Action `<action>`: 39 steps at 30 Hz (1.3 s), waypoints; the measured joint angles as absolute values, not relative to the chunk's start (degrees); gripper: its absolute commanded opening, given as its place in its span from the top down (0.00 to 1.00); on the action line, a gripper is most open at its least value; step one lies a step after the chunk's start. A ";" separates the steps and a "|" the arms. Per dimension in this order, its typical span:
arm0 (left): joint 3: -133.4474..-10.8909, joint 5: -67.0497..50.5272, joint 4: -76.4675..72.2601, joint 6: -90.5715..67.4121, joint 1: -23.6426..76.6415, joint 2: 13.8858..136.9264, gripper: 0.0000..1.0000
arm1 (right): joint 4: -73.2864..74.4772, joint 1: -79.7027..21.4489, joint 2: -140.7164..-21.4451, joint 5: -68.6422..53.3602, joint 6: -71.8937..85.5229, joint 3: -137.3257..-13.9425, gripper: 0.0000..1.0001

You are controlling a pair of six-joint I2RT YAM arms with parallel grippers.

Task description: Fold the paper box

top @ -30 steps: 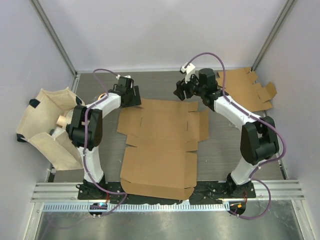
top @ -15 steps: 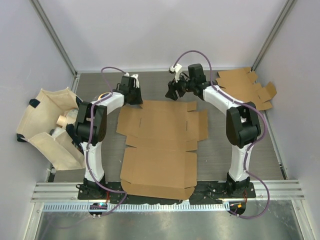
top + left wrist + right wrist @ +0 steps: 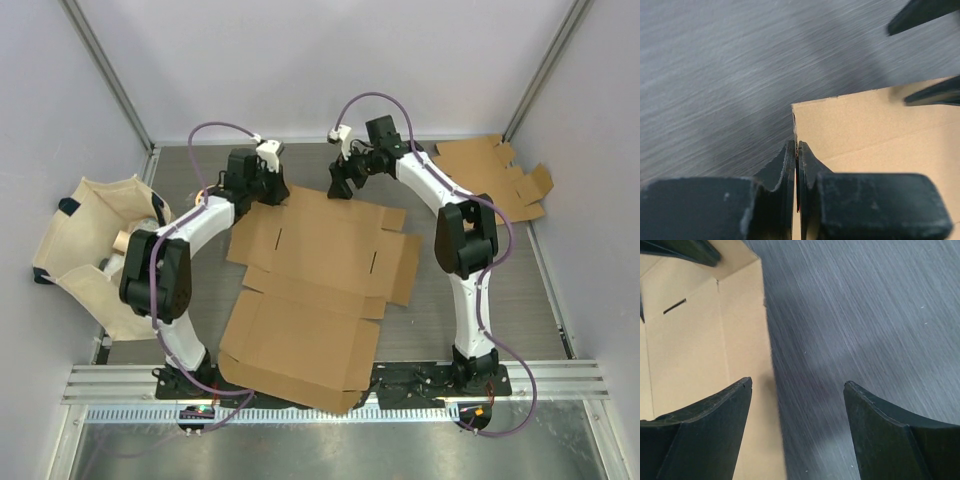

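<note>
While it is unfolded and skewed, its far edge lifted off the grey tabletop (image 3: pixel 500 300) between the two arms, the cardboard box blank (image 3: pixel 315 285) shows its creases and two narrow slots face-up. Its near corner reaches over the metal rail (image 3: pixel 560 385) at the front. At the blank's far left corner, the left claw (image 3: pixel 268 188) is pinched closed on the cardboard. In the wrist view the sheet's edge is clamped between the pressed-together jaws of that claw (image 3: pixel 796 165). At the blank's far edge, near the middle, the right claw (image 3: pixel 340 185) hangs spread wide and grips nothing. Its wrist view shows one of the fingers (image 3: pixel 700 425) above the cardboard's edge and the other above bare tabletop. A second cardboard blank (image 3: pixel 495 180) lies flat in the far right corner, well apart. A canvas bag (image 3: pixel 95 250) slumps at the left side.
</note>
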State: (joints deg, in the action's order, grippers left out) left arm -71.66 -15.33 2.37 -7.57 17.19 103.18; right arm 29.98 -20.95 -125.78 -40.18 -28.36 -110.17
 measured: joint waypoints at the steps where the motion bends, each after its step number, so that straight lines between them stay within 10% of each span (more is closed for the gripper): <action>1: -71.46 -16.27 1.85 -7.09 17.19 101.89 0.93 | 31.40 -20.93 -126.23 -40.27 -28.69 -111.00 0.21; 20: -65.80 -20.97 -0.64 -5.93 18.31 92.51 0.93 | 40.12 -22.24 -128.64 -56.16 -27.22 -116.25 0.45; 26: -65.52 -20.51 -1.80 -6.72 19.25 91.31 0.83 | 38.44 -23.83 -128.79 -57.56 -23.42 -115.50 0.99; 29: -64.53 -19.55 -1.98 -8.99 19.44 90.94 0.68 | 35.20 -24.56 -127.83 -55.29 -20.58 -112.44 0.99; 39: -61.10 -24.64 -9.76 -24.23 19.44 91.37 0.62 | 32.03 -25.67 -123.72 -49.76 -17.37 -106.45 0.99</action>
State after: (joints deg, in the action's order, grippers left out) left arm -61.10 -24.64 -9.76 -24.23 19.44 91.37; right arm 32.03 -25.67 -123.72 -49.76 -17.37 -106.45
